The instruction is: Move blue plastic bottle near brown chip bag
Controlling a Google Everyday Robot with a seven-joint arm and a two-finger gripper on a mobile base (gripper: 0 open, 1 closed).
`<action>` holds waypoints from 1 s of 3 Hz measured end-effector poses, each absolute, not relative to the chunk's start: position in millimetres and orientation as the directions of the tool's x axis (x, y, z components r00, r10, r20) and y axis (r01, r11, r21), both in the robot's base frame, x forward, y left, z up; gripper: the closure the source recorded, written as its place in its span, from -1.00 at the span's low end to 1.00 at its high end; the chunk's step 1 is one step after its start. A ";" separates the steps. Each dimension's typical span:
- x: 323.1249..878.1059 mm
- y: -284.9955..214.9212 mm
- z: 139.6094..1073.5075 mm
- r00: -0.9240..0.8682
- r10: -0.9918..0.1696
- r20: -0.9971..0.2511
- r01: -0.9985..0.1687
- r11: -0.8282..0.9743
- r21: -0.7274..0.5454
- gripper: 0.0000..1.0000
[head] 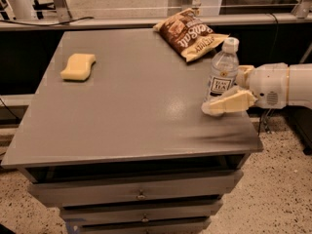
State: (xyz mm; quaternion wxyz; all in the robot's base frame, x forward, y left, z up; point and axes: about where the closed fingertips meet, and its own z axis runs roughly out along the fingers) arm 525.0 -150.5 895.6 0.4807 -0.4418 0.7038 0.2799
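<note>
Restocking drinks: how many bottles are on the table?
1. The bottle stands by the table's right edge, the gripper at its base; none seems hidden.

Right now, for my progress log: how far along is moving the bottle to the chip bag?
Done: the gripper is at the blue plastic bottle near the right edge of the table, open, one finger on each side. In hand: the grasp, not yet closed. Left: carrying the upright bottle toward the brown chip bag at the back edge.
</note>
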 end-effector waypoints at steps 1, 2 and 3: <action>527.2 -145.8 895.0 -0.127 -0.344 -0.930 -0.891 0.451 -0.045 -0.16; 529.5 -146.2 896.2 -0.119 -0.342 -0.932 -0.883 0.465 -0.058 0.30; 542.1 -150.6 910.6 -0.090 -0.352 -0.932 -0.874 0.476 -0.095 0.74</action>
